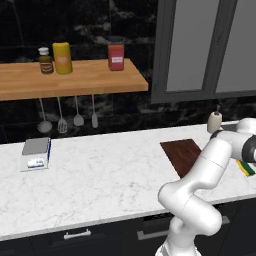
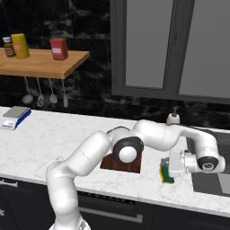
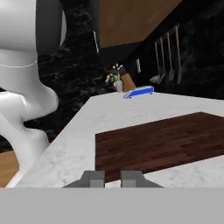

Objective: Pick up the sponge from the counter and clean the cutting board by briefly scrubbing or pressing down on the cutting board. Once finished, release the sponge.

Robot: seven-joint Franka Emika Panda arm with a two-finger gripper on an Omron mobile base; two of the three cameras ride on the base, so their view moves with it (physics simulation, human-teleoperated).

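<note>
Two fingers of the gripper [image 2: 164, 169] hovered just over the sponge [image 2: 166, 174] at lower right; the board [image 3: 166, 142] lay just left on the counter [image 2: 54, 139].

Counter [image 1: 110, 170]: runs left to right below the shelf [image 1: 70, 77].
Shelf: on the wall above the counter's left part; three jars [image 1: 62, 57] stand on it in a row.
Utensils [image 1: 67, 117]: hang under the shelf, behind the counter.
Scale [image 1: 36, 153]: on the counter at its left end, well apart from the board [image 1: 182, 155].
Board: flat on the counter, right of centre, partly behind the arm [image 1: 200, 185].
Sponge [image 2: 166, 174]: on the counter right of the board, near the front edge, apart from the board.
Gripper [image 2: 165, 167]: just over the sponge, at its right side.
Bottle [image 2: 173, 118]: at the counter's back, behind the sponge.
Sink [image 2: 211, 179]: right of the sponge.
</note>
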